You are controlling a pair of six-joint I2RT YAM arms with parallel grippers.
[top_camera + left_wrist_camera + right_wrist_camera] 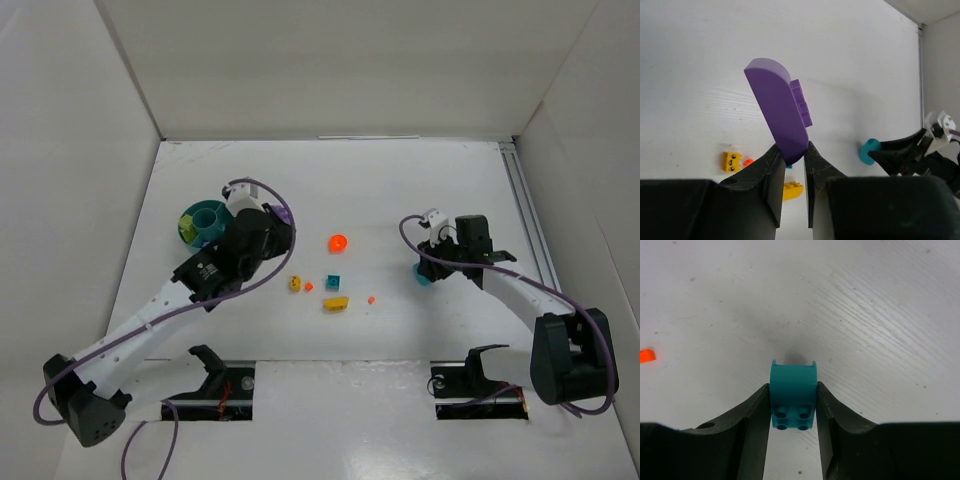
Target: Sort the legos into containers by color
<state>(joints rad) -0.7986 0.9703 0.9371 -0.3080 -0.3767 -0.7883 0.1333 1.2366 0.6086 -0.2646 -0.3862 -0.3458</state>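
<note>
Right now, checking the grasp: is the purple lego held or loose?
Held: the left gripper pinches the purple lego by its lower end.

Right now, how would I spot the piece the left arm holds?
On the left of the white table sits a round teal dish. Just right of it, the left gripper pinches a purple piece. It is the only purple one, a round-topped slab; the loose bits are orange, yellow and teal.
</note>
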